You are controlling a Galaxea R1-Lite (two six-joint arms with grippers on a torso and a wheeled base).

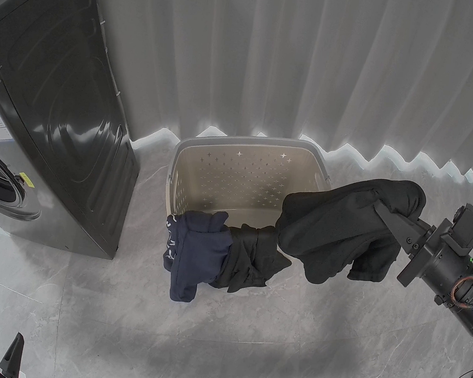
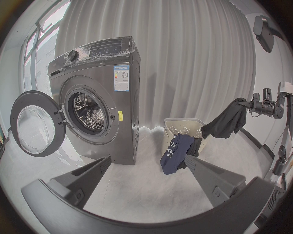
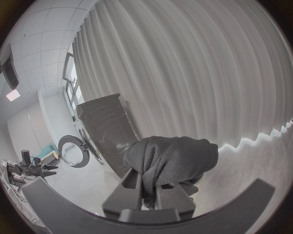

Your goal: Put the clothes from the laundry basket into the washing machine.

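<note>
One black garment (image 1: 333, 225) hangs clamped in my right fingers (image 1: 394, 221), left fingers (image 2: 88, 175) spread empty; navy one (image 1: 196, 249) drapes the basket (image 1: 241, 141), washer drum (image 2: 88, 111) bare.

Blk garment (image 1: 344, 226) aloft by beige basket (image 1: 241, 141); navy + blk clothes (image 1: 199, 250) over rim; washing machine (image 2: 125, 122) door (image 2: 35, 123) open.

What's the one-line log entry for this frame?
right gripper: shut on black garment, raised beside basket | left gripper: open, empty | navy garment: draped over basket rim | washer: door open
</note>
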